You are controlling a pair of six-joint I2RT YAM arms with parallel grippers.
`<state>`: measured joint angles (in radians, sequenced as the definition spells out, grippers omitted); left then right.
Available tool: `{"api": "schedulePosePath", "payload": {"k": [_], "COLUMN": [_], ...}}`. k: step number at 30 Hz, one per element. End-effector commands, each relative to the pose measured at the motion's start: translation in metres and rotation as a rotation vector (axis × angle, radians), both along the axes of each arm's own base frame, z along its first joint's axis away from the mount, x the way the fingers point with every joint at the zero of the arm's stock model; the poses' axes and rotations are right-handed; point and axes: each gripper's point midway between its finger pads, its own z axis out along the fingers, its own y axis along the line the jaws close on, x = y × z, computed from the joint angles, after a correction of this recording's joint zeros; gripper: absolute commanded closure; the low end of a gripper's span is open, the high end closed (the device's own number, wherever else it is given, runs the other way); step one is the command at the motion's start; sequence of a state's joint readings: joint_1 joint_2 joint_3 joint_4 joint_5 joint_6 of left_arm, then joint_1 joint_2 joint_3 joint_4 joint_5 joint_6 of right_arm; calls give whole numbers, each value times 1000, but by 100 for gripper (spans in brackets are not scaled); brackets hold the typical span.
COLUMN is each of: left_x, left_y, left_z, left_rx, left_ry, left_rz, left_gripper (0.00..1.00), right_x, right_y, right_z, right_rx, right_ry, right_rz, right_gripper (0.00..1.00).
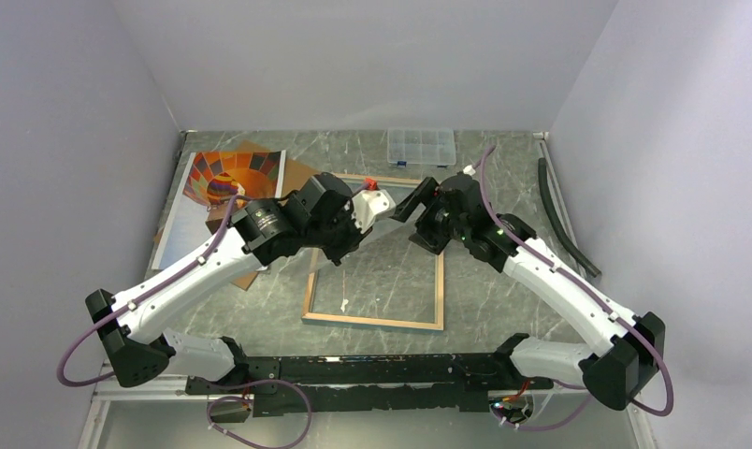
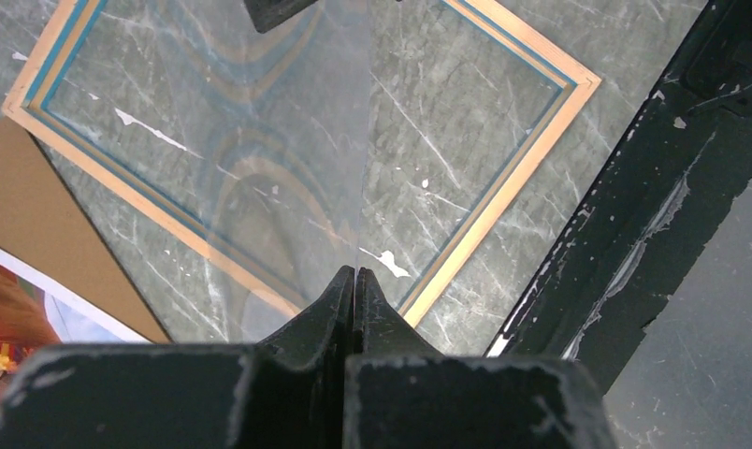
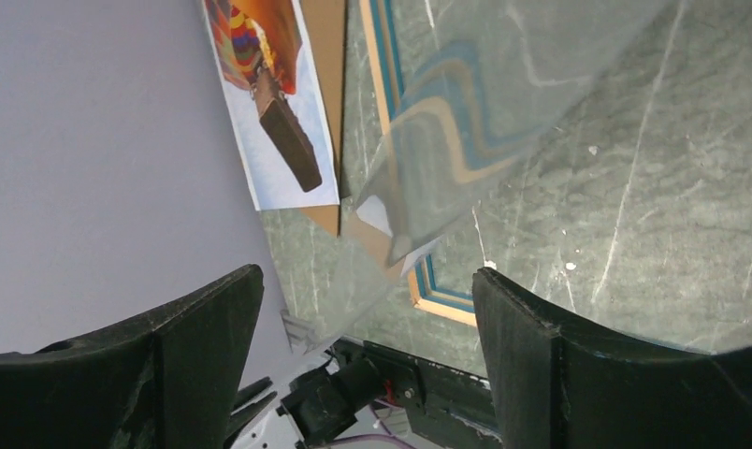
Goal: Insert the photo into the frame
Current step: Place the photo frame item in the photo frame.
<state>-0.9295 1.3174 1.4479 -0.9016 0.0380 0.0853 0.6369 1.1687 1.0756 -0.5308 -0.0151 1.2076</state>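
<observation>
"Where's the photo (image 1: pixel 234 175)?"
"Flat at the far left of the surface (image 1: pixel 503 168), on a brown board (image 1: pixel 300 174). The left arm (image 1: pixel 195 271) crosses its near right part."
"And the frame (image 1: pixel 372 321)?"
"Mid-surface, tan side up, with its far-left corner hidden by that arm."
"Claws?"
"The left claw (image 2: pixel 355 276) is pinched on a barely visible clear sheet (image 3: pixel 466 103). The right claw (image 3: pixel 368 276) is spread wide around the sheet's corner, and I can't tell if they touch."

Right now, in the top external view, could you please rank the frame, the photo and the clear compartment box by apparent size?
1. the frame
2. the photo, partly covered by the left arm
3. the clear compartment box, clearly smallest
</observation>
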Motion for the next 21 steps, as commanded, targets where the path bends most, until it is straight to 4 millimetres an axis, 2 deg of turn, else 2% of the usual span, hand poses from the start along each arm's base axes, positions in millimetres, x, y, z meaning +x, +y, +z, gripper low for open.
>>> {"api": "schedulePosePath", "payload": {"k": [1,4,8,9,10,14,17,19,21], "left_x": [-7,-17,-33,-35,-37,-43,-41,-37,-30], "left_y": [-15,-22,-29,-29,-30,-30,-28,-23,-17], "left_z": [19,21,20,20,21,25,31,38,46], "left_rx": [-94,-133,-160,-164,-169,-192,-202,-200,-194], "left_ry": [19,60,136,145,151,192,188,166,141], "left_rz": [-19,-63,-114,-124,-133,-116,-82,-53,-25], "left_gripper": [97,94,82,76,65,41,19,11,8], "right_x": [-4,-6,-8,-8,-9,-14,-17,-19,-18], "right_y": [-11,-20,-26,-27,-28,-32,-35,-37,-36], "right_z": [-5,-17,-25,-26,-27,-32,-38,-43,-44], "right_rx": [-1,-24,-60,-70,-79,-89,-101,-127,-160], "right_ry": [8,20,28,29,29,34,32,28,-14], "right_rz": [-70,-100,-106,-106,-106,-102,-92,-76,-20], "right_gripper": [22,41,58,63,67,87,100,100,100]}}
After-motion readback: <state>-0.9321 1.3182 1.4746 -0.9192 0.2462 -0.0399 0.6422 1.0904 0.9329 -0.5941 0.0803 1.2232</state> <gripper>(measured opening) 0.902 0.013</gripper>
